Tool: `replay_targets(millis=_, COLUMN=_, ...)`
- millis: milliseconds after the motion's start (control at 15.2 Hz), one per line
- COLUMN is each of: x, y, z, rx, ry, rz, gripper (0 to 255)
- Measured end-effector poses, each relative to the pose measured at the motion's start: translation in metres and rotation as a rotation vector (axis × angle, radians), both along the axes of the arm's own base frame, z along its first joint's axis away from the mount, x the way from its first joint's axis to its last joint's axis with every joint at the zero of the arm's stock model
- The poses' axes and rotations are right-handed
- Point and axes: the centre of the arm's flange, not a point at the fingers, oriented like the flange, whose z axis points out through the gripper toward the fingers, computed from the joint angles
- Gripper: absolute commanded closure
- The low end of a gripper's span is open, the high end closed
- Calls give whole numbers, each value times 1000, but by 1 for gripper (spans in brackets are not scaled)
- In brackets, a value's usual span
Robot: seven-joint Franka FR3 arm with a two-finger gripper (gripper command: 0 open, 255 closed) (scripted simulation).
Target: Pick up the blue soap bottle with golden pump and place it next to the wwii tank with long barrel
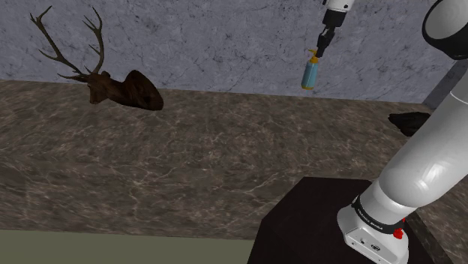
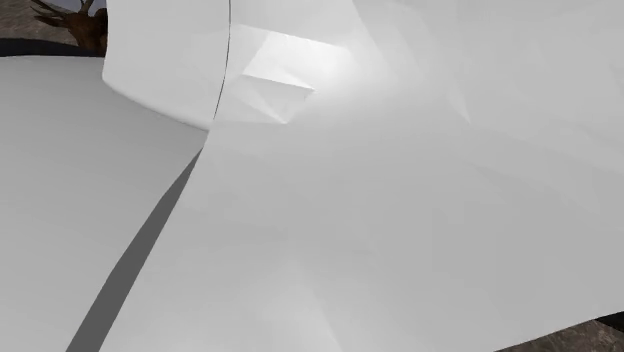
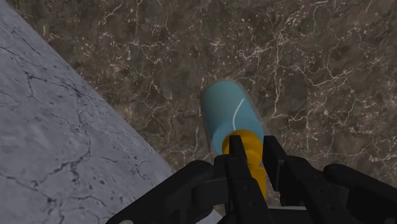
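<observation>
Claw (image 3: 254, 149) | clamped on golden pump (image 3: 247, 141) of blue soap bottle (image 3: 226, 118) | bottle hangs above marbled counter (image 1: 187, 150)

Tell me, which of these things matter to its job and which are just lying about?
Job: tool, shut on the blue bottle by its golden pump; dark shape beside the arm, possibly the tank.
Lying about: antlered deer head.
</observation>
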Motion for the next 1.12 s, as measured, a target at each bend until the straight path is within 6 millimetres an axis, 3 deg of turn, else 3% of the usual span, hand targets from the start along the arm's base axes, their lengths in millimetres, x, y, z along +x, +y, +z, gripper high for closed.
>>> replay_targets(millis=792, x=-1, y=0, z=60, rx=0, ry=0, rz=0, gripper=255)
replay_targets(millis=1122, x=-52, y=-16, z=66, rx=0, ry=0, rz=-1, gripper=255)
